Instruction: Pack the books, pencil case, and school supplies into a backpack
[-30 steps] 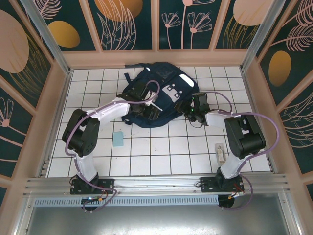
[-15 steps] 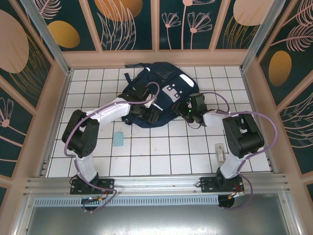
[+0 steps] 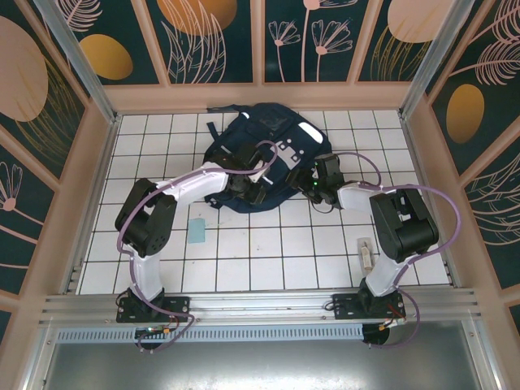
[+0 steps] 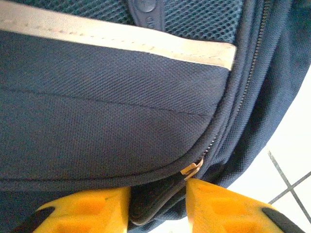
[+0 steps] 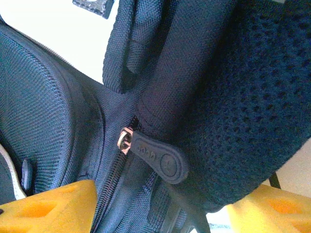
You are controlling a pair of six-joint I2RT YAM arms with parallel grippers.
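This is a robot test cell in a lab, not a home: a white tiled desk (image 3: 268,244) is closed in by painted dark teal wall panels with orange plant shapes (image 3: 211,36) and a silver aluminium frame rail (image 3: 260,307) at the near edge.

Large navy-blue backpack (image 4: 97,126) of matt woven cloth with open mesh panels, a smooth white stripe (image 4: 121,36), brassy metal zipper slider (image 5: 125,139), rubbery matt pull tab (image 5: 160,159).
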